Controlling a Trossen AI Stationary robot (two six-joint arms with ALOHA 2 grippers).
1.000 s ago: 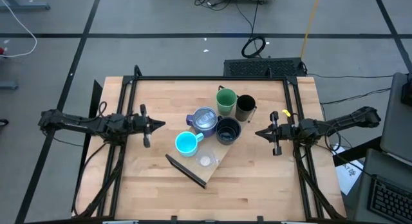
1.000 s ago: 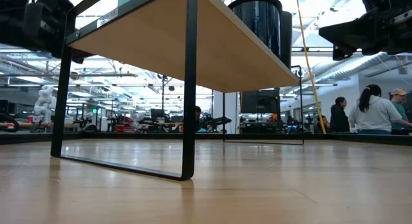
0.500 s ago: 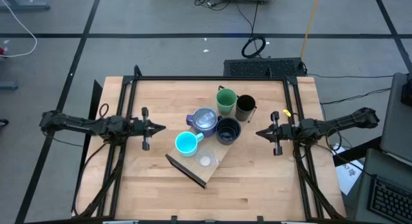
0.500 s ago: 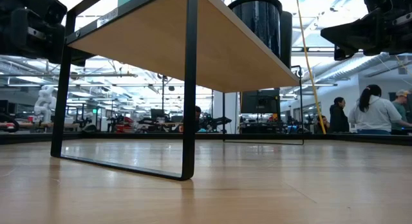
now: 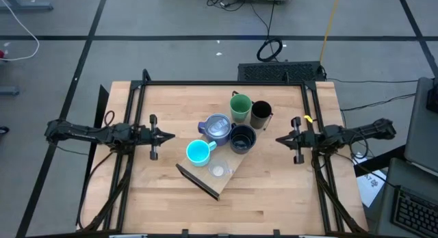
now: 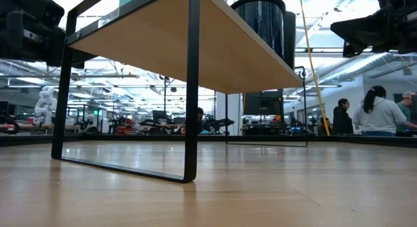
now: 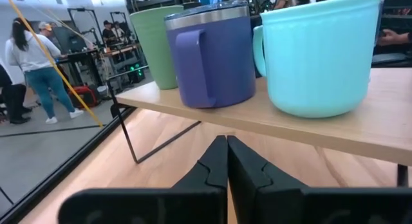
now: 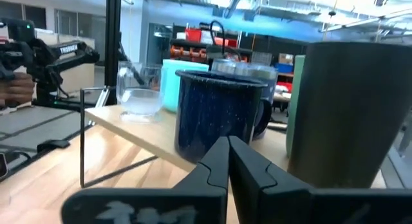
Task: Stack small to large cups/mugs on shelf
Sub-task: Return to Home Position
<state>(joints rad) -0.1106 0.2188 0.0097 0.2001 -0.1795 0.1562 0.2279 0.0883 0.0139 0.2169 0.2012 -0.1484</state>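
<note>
While six cups [image 5: 242, 138] stand grouped on the shelf [image 6: 195, 44], set diagonally on the tabletop [image 5: 274, 197], from tiny clear cup [image 5: 219, 171] to tall black cup [image 5: 260, 115], the left jaws and right jaws hover clenched, empty, at opposite sides, apart from it.

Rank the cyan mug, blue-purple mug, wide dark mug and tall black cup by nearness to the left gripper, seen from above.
From the left gripper:
1. cyan mug, leftmost
2. blue-purple mug, just beyond it
3. wide dark mug, mid-group
4. tall black cup, rightmost
</note>
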